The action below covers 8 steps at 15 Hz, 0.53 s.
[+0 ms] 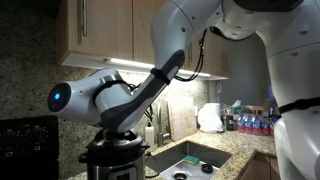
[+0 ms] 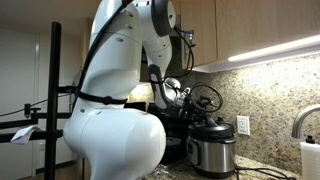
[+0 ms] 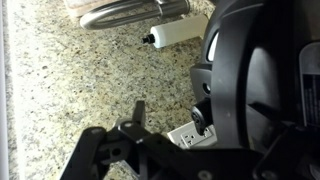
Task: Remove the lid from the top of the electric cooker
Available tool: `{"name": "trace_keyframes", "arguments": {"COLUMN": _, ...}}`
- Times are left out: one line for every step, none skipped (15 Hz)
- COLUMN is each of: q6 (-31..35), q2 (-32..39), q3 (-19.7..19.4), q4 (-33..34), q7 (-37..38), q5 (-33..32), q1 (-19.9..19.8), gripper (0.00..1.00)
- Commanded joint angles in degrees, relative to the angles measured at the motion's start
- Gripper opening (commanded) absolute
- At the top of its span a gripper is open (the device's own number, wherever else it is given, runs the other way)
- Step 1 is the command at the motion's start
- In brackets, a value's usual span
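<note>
Lid [image 2: 212,124] black, domed; electric cooker [image 2: 213,152] cylindrical steel.

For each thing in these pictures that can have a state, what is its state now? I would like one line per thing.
lid: on top of the cooker, not lifted.
electric cooker: upright on the counter, covered.
hand: next to the cooker in the wrist view; open.
under-cabinet light: on.
arm's round indicator light: lit blue.
</note>
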Motion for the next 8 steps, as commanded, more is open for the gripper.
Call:
{"name": "trace_keyframes", "arguments": {"q6": -1.7, "q2": 0.8, "q3": -1.2, "q4": 0.2, "q7": 1.0, "q5": -2.8, "q1": -0.9, "gripper": 0.96}}
{"name": "trace_keyframes", "arguments": {"q6": -1.1, "q2": 1.1, "q3": -1.6, "q4": 0.6, "q7": 0.3, "q5": -2.1, "q1": -1.4, "gripper": 0.73}}
{"name": "trace_keyframes", "arguments": {"q6": -0.8, "q2": 1.3, "q3": -2.1, "q4": 0.8, "q7": -0.2, "q5": -1.6, "q1": -1.7, "gripper": 0.71}}
{"name": "trace_keyframes", "arguments": {"q6": 0.2, "q2": 1.5, "q3": -2.4, "q4": 1.1, "q7": -1.0, "q5": -0.9, "q1": -2.0, "gripper": 0.69}}
{"name": "trace_keyframes", "arguments": {"q6": 1.2, "q2": 1.7, "q3": -2.5, "q4": 1.4, "q7": -1.7, "q5": -0.2, "q1": -2.1, "gripper": 0.63}}
{"name": "trace_keyframes", "arguments": {"q6": 2.4, "q2": 1.7, "q3": -2.5, "q4": 1.4, "q7": -2.5, "q5": 0.8, "q1": -2.2, "gripper": 0.57}}
{"name": "trace_keyframes", "arguments": {"q6": 4.0, "q2": 1.8, "q3": -2.5, "q4": 1.4, "q7": -3.3, "q5": 1.8, "q1": -2.3, "gripper": 0.5}}
{"name": "trace_keyframes", "arguments": {"q6": 4.9, "q2": 1.9, "q3": -2.5, "q4": 1.4, "q7": -4.0, "q5": 2.5, "q1": -2.3, "gripper": 0.44}}
